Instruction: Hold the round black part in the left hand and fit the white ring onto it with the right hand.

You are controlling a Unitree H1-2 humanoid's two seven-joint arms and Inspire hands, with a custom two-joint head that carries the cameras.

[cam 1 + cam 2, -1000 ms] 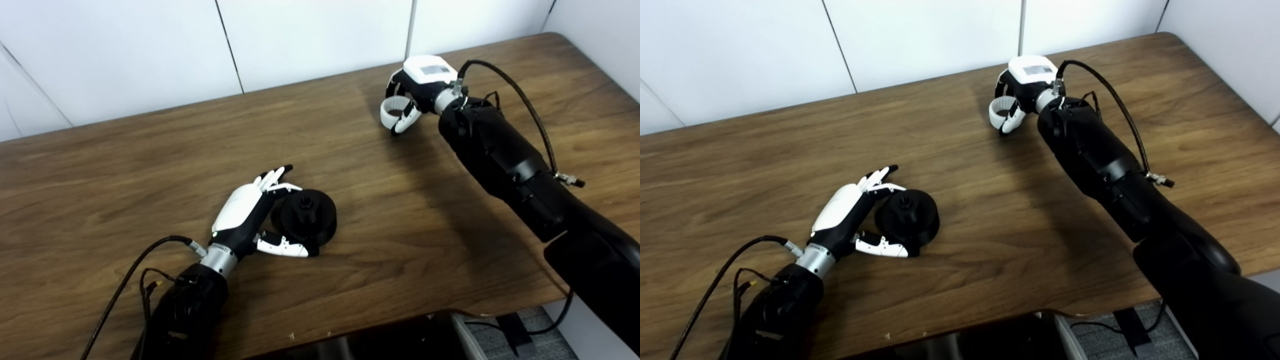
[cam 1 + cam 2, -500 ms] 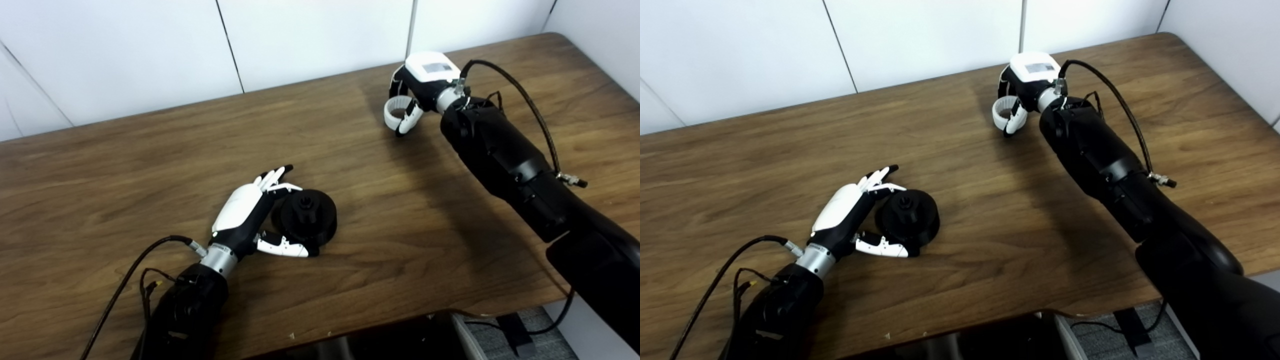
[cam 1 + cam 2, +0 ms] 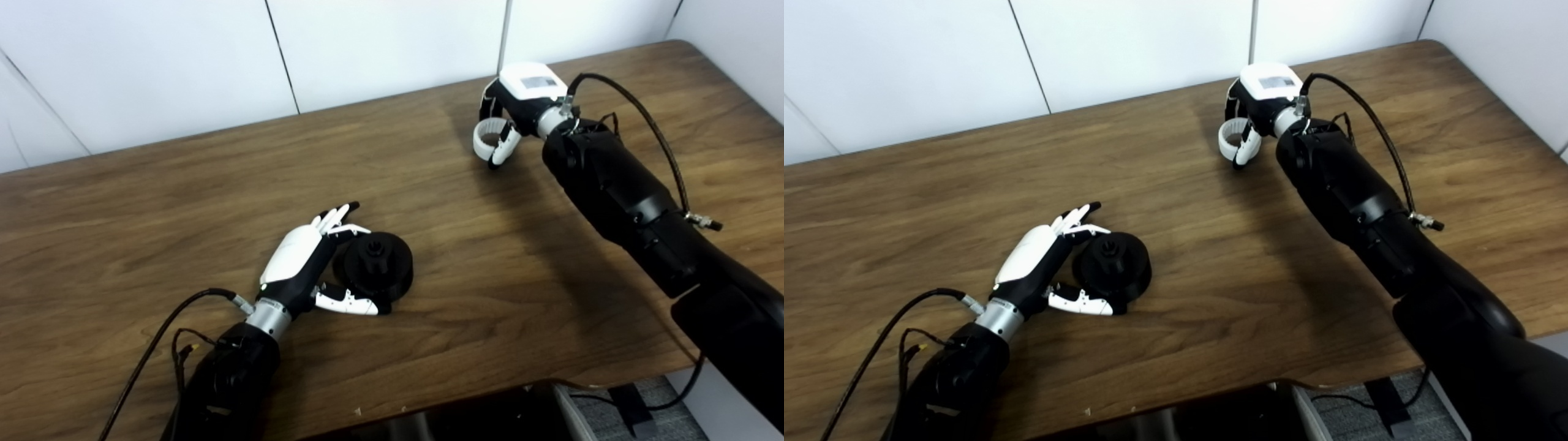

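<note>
- Left hand (image 3: 306,260) is resting on the desk (image 3: 184,184) near centre, cupping the round black part (image 3: 375,264): fingers (image 3: 334,215) are spread along its far-left side, thumb lying along its near edge. It is touching the part but looking loose, bracing more than clamping.
- Black part is sitting flat on the desk, hub facing up, nothing on it yet.
- Right hand (image 3: 508,113) is hanging over the far right of the desk, grasping the white ring (image 3: 487,135) between thumb and fingers. Cannot tell whether the ring is clear of the desk or brushing it.
- Ring and black part are sitting well apart; the step in hand looks like carrying the ring across.
- Doing it well:
  - Tighten the left hand before the ring arrives, so the part is not sliding away right under push.
  - Bring the ring in from above, level with the part's top face, centred on the hub.
  - Keep the right thumb off the ring's inner bore so it is not blocking the seat.
  - Press straight down; a tilted ring will likely be jamming on one side.
  - Watch the right arm cable (image 3: 643,122) for snagging.
</note>
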